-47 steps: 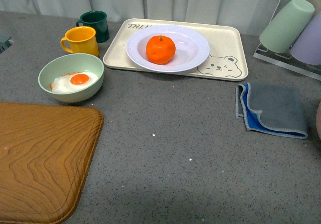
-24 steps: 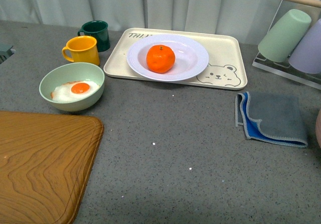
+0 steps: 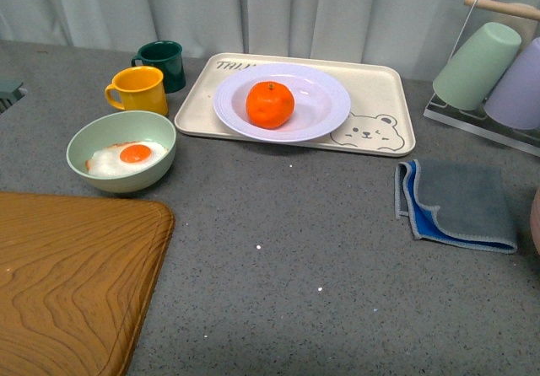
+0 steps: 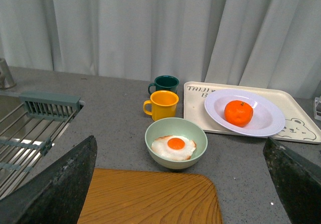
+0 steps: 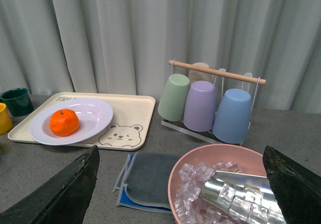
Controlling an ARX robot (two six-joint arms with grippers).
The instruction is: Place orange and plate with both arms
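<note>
The orange [image 3: 270,104] lies in the white plate [image 3: 325,104], which rests on the beige bear tray [image 3: 380,106] at the back of the counter. Both also show in the left wrist view, orange [image 4: 238,112] in plate [image 4: 266,123], and in the right wrist view, orange [image 5: 64,122] in plate [image 5: 95,116]. Neither arm shows in the front view. My left gripper [image 4: 180,184] is open and empty, held level, well short of the tray. My right gripper [image 5: 180,184] is open and empty, above the pink bowl of ice.
A pale green bowl with a fried egg [image 3: 122,151], a yellow mug [image 3: 138,89] and a dark green mug [image 3: 162,61] stand left of the tray. A wooden board [image 3: 67,283] fills the front left. A grey-blue cloth [image 3: 460,203], cup rack [image 3: 498,68] and ice bowl [image 5: 220,184] are right.
The front view has tilted slightly, so everything sits a little lower in the picture. The orange, plate and other things have not moved relative to one another.
</note>
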